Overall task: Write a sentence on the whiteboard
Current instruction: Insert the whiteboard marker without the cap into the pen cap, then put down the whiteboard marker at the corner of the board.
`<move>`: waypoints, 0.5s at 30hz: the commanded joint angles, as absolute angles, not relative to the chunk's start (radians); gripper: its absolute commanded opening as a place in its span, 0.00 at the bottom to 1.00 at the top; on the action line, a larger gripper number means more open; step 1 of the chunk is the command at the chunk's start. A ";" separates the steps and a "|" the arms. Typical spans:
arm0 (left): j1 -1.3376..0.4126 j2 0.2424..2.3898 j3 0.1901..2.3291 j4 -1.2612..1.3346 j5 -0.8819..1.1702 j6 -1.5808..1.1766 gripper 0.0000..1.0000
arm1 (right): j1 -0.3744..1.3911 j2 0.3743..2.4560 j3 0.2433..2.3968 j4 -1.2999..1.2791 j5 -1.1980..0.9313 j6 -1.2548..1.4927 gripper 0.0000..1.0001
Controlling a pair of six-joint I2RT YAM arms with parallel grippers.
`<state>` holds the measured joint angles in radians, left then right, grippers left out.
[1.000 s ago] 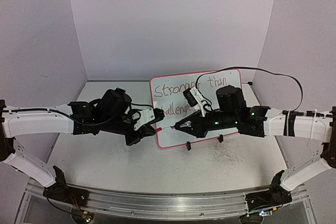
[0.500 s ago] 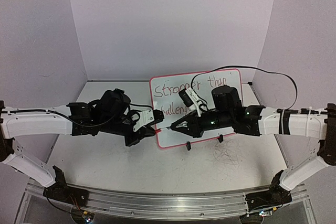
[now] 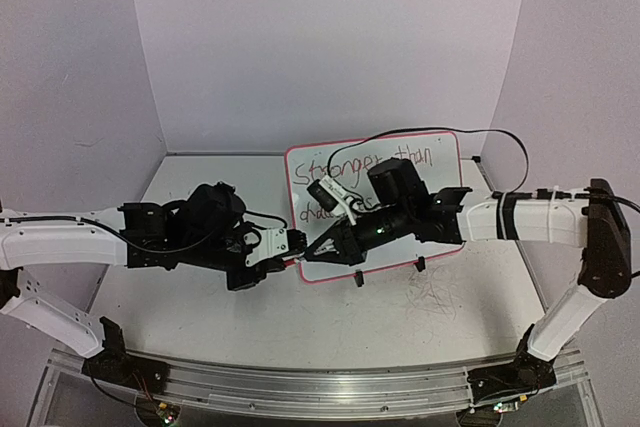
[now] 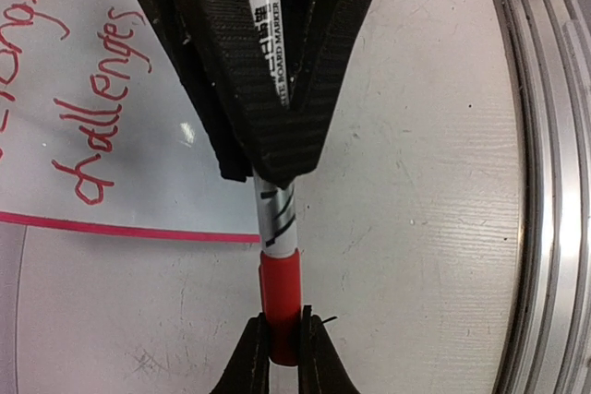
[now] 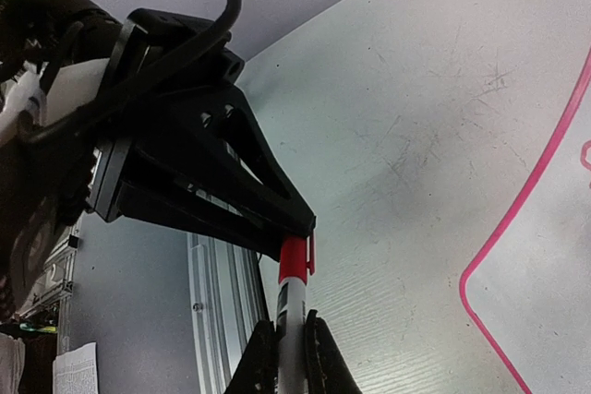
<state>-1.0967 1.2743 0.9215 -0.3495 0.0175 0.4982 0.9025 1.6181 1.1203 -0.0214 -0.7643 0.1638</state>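
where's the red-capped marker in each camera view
Top external: white board marker with red cap, centre, at the flat white whiteboard's near-left corner.
Left wrist: marker centre, vertical, cap lowest.
Right wrist: marker bottom centre, cap uppermost.
Shared landmark: the whiteboard's red-pink rim.

White whiteboard (image 4: 157, 191) with pink-red rim, red sentence (image 4: 111, 89), white black-lettered marker (image 4: 277, 219) with red cap (image 4: 280, 306)
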 commanded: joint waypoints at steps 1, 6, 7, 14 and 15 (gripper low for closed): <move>-1.137 1.214 0.936 -0.135 0.023 0.505 0.00 | 1.014 1.751 1.200 0.054 -0.756 0.207 0.00; -1.139 1.160 0.891 -0.083 -0.002 0.506 0.00 | 1.062 1.832 1.155 0.334 -0.752 0.391 0.00; -1.140 1.156 0.887 -0.084 -0.016 0.505 0.00 | 1.063 1.829 1.150 0.351 -0.732 0.404 0.00; -1.140 1.137 0.886 -0.151 -0.006 0.497 0.02 | 1.059 1.748 1.052 0.361 -0.581 0.367 0.00; -1.140 1.138 0.908 -0.183 -0.017 0.481 0.09 | 1.059 1.750 1.035 0.361 -0.561 0.352 0.00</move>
